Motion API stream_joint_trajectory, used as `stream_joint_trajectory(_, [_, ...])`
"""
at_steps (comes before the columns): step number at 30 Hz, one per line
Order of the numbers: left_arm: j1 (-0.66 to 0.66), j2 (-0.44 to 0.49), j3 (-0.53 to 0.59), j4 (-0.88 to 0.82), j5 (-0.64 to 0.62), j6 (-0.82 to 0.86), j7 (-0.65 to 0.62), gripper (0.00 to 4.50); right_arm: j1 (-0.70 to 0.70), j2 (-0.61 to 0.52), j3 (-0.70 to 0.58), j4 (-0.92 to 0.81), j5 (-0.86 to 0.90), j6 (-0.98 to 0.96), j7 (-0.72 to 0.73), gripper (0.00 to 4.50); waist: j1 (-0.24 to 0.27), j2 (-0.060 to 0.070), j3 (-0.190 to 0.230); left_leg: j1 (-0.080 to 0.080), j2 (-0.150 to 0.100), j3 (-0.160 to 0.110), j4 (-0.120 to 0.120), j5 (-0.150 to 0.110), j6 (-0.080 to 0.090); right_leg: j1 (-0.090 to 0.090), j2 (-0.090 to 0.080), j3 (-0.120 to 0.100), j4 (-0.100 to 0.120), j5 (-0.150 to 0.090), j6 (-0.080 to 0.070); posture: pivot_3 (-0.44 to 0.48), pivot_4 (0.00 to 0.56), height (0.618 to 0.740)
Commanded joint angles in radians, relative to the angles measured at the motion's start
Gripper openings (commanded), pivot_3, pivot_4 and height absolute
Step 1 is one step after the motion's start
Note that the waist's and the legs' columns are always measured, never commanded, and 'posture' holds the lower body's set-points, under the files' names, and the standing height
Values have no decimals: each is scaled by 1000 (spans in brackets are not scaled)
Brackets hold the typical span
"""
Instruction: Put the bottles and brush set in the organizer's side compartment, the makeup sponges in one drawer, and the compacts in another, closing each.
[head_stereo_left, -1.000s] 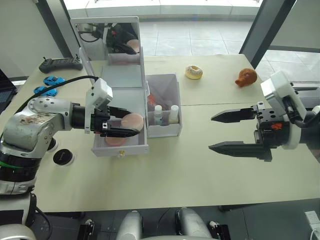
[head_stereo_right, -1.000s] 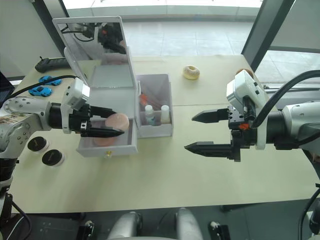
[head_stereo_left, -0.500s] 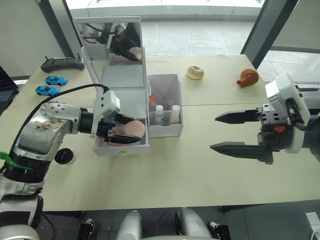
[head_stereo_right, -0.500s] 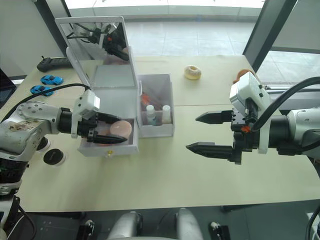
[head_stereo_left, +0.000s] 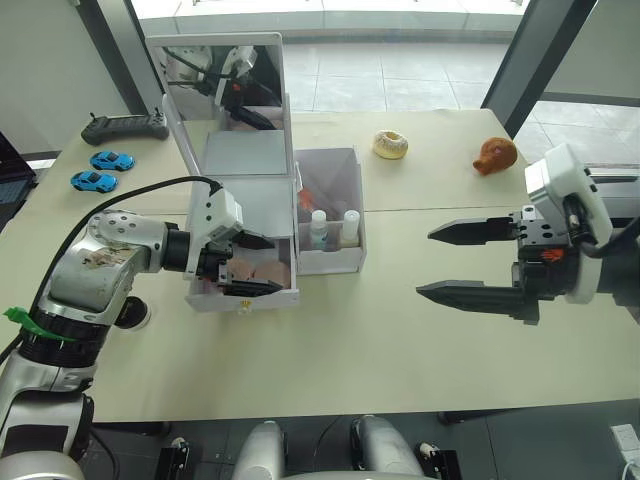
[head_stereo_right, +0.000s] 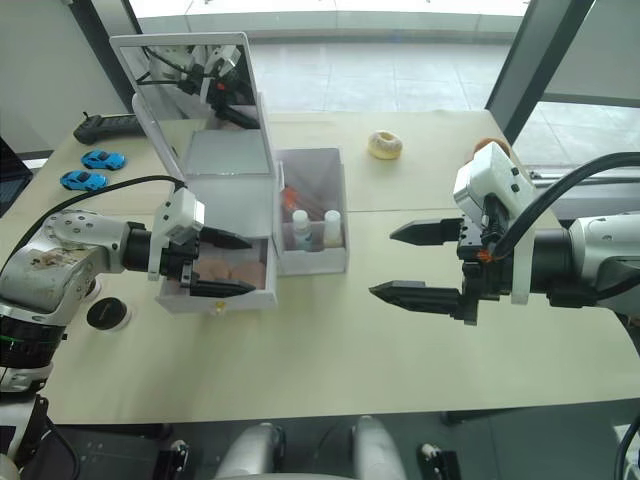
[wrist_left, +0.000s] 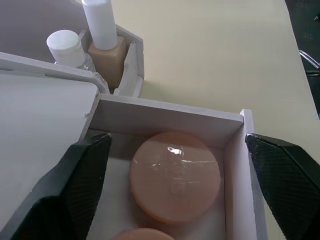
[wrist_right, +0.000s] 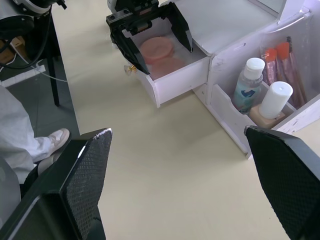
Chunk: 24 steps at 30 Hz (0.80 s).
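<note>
The white organizer (head_stereo_left: 240, 155) stands mid-left on the table with its mirror lid (head_stereo_left: 220, 75) up. Its bottom drawer (head_stereo_left: 245, 298) is pulled out and two pink makeup sponges (wrist_left: 175, 175) lie inside. My left gripper (head_stereo_left: 272, 265) hovers open over that drawer, one finger on each side of the sponges, holding nothing. The side compartment (head_stereo_left: 335, 262) holds the clear bottle (head_stereo_left: 318, 228), the beige bottle (head_stereo_left: 349, 225) and the brush set (wrist_right: 280, 55). A black compact (head_stereo_right: 107, 313) lies on the table under my left arm. My right gripper (head_stereo_left: 425, 264) is open and empty above the table, right of the organizer.
A doughnut toy (head_stereo_left: 388, 144) and a brown toy (head_stereo_left: 493, 155) lie at the far right. A black controller (head_stereo_left: 125, 127) and two blue toy cars (head_stereo_left: 110, 160) sit at the far left. A person's leg and shoe (wrist_right: 45, 140) show beside the table.
My left gripper lowered the sponge into the open drawer, opened and let it go; the sponge now lies in the drawer. The right gripper has barely moved.
</note>
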<state>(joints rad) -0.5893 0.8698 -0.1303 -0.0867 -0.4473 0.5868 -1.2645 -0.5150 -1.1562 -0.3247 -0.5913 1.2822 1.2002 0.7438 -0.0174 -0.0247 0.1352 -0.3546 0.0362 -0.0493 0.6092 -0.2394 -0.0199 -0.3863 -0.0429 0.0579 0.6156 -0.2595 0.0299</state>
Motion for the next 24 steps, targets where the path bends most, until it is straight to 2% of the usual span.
stream_joint_trajectory(1, [-29,16,62,-22,-30,20,1,4493,-27,-20,-4,9,3,-33,17,4500,0,0,0,0,0,0,0,0,0,0,0,0,0,0,0,0,150,740])
stream_joint_trajectory(5, [-44,27,131,-23,-74,58,13,4493,-46,-15,20,18,-4,-41,25,4500,-1,0,0,0,0,0,0,0,0,0,0,0,0,0,0,0,150,740])
stream_joint_trajectory(9, [26,55,265,-110,-209,167,17,4493,-74,-10,57,32,-15,-57,49,4500,-6,0,0,0,0,0,0,0,0,0,0,0,0,0,0,0,150,740])
stream_joint_trajectory(13, [335,124,517,-347,-371,222,-75,4493,-109,1,99,55,-34,-79,102,4500,-27,1,0,1,2,1,-2,0,0,0,1,1,0,0,0,0,150,740])
stream_joint_trajectory(15, [544,97,677,-450,-386,224,-76,4493,-146,17,153,85,-83,-104,145,4500,-25,1,0,1,3,1,-1,0,0,0,1,0,1,0,0,0,150,740])
stream_joint_trajectory(17, [703,60,772,-504,-369,211,-47,4493,-180,31,206,119,-139,-126,190,4500,-23,1,0,2,4,2,-1,0,0,-1,1,0,1,0,-1,0,150,740])
stream_joint_trajectory(21, [913,-76,876,-543,-332,156,62,4493,-235,60,288,176,-234,-175,277,4500,-14,2,0,2,3,2,0,0,0,0,-1,0,-1,-4,-7,0,150,740])
stream_joint_trajectory(24, [1060,-142,887,-549,-285,117,93,4493,-267,85,320,208,-271,-188,320,4500,-7,-1,-1,1,2,2,0,0,0,0,0,0,-1,-3,-6,0,150,740])
